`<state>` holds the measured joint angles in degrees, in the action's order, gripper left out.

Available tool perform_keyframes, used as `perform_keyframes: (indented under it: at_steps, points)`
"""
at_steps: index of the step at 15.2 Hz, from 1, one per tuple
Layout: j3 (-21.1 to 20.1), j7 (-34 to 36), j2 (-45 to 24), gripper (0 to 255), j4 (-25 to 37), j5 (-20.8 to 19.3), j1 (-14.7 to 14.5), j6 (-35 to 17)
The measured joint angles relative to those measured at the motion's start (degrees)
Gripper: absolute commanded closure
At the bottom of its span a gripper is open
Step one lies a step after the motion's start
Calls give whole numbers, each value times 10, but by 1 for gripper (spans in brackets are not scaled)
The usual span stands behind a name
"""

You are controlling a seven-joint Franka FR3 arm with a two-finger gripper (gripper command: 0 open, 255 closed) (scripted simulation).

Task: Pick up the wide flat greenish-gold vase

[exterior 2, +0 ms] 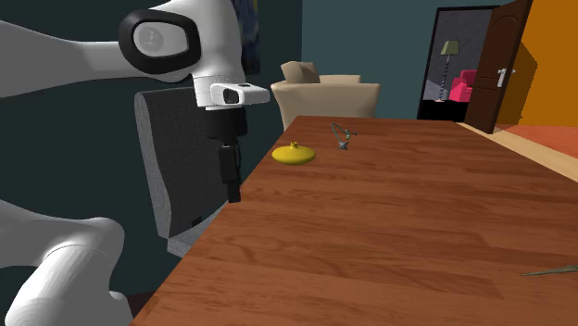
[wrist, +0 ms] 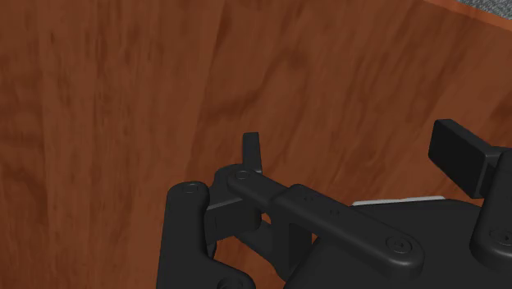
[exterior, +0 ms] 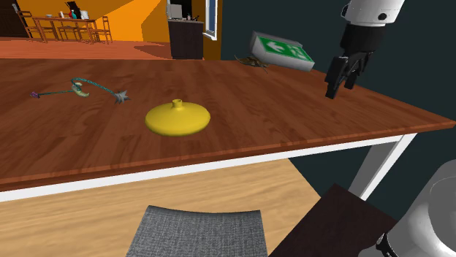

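The vase [exterior: 177,118] is a wide, flat yellow disc with a short neck, standing upright on the brown wooden table [exterior: 292,109]. It also appears far along the table in the second exterior view [exterior 2: 294,154]. My black gripper [exterior: 335,89] hangs over the table well toward the shoulder view's right of the vase, apart from it. In the second exterior view the gripper [exterior 2: 233,190] points down near the table's edge. The wrist view has the gripper [wrist: 357,156] open, with bare wood between its fingers [wrist: 253,150].
A teal and grey spiked toy [exterior: 80,89] lies left of the vase. A green sign box [exterior: 281,51] and a small brown object [exterior: 252,61] sit at the far edge. A grey chair [exterior: 197,232] stands by the near edge.
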<state>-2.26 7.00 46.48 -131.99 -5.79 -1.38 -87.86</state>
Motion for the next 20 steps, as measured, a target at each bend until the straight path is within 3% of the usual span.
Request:
perform_keyframes:
  at_steps: [3, 11, 20]
  points:
    - [-15, 23, -12, 0, 8, 13, -1, 0]
    - [-106, 174, -113, 0, 90, 83, -2, -2]
    - [-201, 351, -274, 0, 247, 113, 7, 1]
